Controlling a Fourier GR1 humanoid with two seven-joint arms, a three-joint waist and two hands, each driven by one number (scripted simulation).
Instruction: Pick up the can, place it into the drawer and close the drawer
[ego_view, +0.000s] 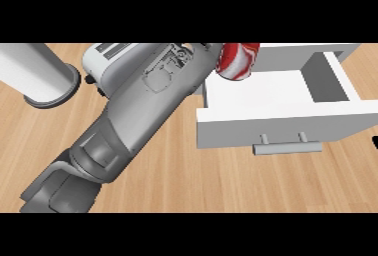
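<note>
The red-and-white can (239, 61) hangs tilted over the back left corner of the open white drawer (280, 122), overlapping the drawer's left wall. My left forearm (148, 105) crosses the view from the lower left, and its wrist ends right at the can. The left hand itself is hidden by the wrist and the can. The can is off any surface at the wrist's end, so the hand is holding it. The drawer's inside shows white and bare, and its grey handle (286, 148) faces me. A black bit of my right hand (374, 143) shows at the right edge.
A white roll on a grey round base (35, 70) stands at the upper left. A white appliance (109, 56) sits behind my left forearm. Wooden counter (221, 180) spreads in front of the drawer.
</note>
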